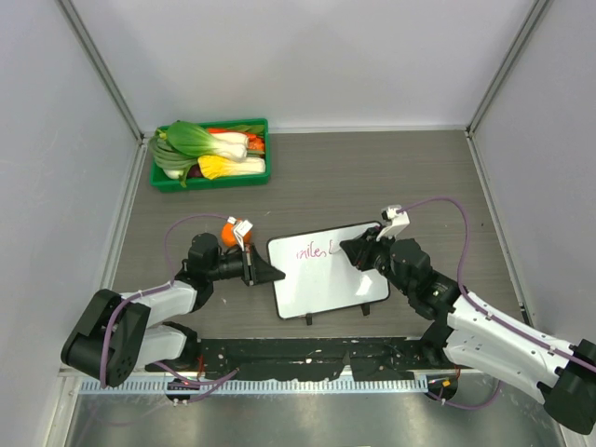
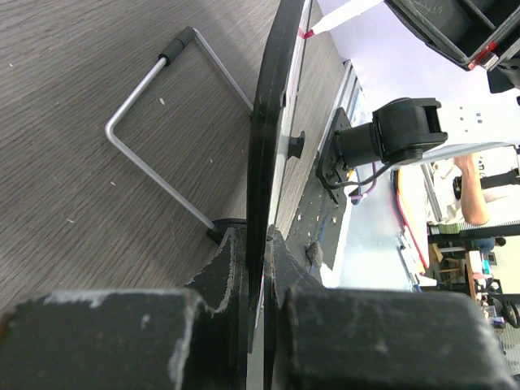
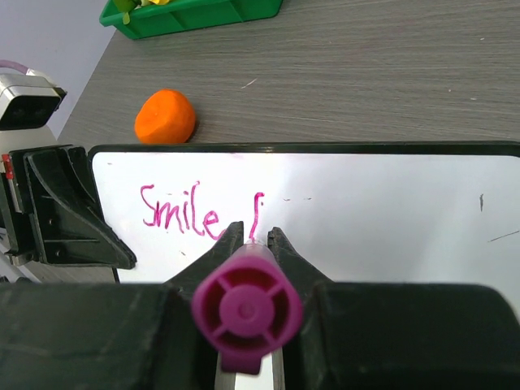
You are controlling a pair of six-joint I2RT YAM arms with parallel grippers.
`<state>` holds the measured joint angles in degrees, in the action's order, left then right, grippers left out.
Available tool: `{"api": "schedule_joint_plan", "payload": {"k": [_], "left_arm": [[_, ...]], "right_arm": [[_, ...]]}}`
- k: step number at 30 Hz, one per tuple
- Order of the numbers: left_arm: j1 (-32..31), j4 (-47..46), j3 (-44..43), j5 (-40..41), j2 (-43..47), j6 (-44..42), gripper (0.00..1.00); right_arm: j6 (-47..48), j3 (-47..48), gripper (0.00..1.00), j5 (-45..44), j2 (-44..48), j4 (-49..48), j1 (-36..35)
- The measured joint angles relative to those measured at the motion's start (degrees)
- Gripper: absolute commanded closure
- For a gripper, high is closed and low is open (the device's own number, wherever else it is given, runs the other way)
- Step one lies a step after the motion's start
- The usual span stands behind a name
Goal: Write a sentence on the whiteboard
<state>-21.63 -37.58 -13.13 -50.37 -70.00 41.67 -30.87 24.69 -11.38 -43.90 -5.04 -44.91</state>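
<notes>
The whiteboard (image 1: 326,275) stands tilted on the table middle, white with a thin black frame. My left gripper (image 1: 270,273) is shut on its left edge (image 2: 264,162), seen edge-on in the left wrist view. My right gripper (image 1: 357,251) is shut on a magenta marker (image 3: 247,305), tip on the board. The sentence (image 3: 180,211) reads "Smiles," in magenta, with one fresh upright stroke (image 3: 255,218) after it. The writing also shows in the top view (image 1: 317,251).
An orange ball (image 1: 229,234) lies by the board's top left corner, also in the right wrist view (image 3: 165,116). A green tray (image 1: 210,155) of vegetables sits at the back left. The board's wire stand (image 2: 158,122) rests on the table behind it.
</notes>
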Motion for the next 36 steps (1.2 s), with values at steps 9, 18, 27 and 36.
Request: {"api": "schedule_joint_plan", "payload": {"k": [9, 18, 27, 36], "left_arm": [[0.0, -0.1, 0.0, 0.0, -0.1, 0.0, 1.0], [0.0, -0.1, 0.0, 0.0, -0.1, 0.0, 1.0], [0.0, -0.1, 0.0, 0.0, 0.2, -0.1, 1.0], [0.0, -0.1, 0.0, 0.0, 0.2, -0.1, 1.0]], "right_arm": [[0.0, -0.1, 0.99, -0.5, 0.5, 0.9, -0.1], [0.2, 0.3, 0.99, -1.0, 0.4, 1.1, -0.2], [0.8, 2.5, 0.99, -2.8, 1.6, 4.3, -0.2], [1.2, 4.4, 0.99, -4.0, 0.1, 4.7, -0.1]]}}
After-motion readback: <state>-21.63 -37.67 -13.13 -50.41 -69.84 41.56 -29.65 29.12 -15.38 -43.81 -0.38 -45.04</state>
